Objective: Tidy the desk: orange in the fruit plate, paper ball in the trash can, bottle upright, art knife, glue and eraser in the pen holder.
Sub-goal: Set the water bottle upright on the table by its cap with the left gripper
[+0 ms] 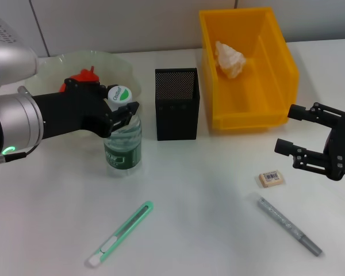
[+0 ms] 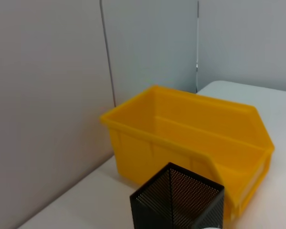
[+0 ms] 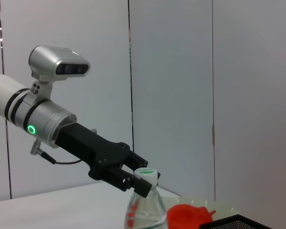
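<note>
The clear bottle with a green label stands upright on the table, and my left gripper is shut around its neck just under the white cap; the right wrist view shows the same grip on the bottle. A red-orange orange lies in the pale green fruit plate. The paper ball is inside the yellow trash can. A black mesh pen holder stands between them. On the table lie the green art knife, the eraser and the grey glue stick. My right gripper hovers open above the eraser.
The trash can and pen holder also show in the left wrist view, close to the grey back wall. The white table's front middle holds only the knife.
</note>
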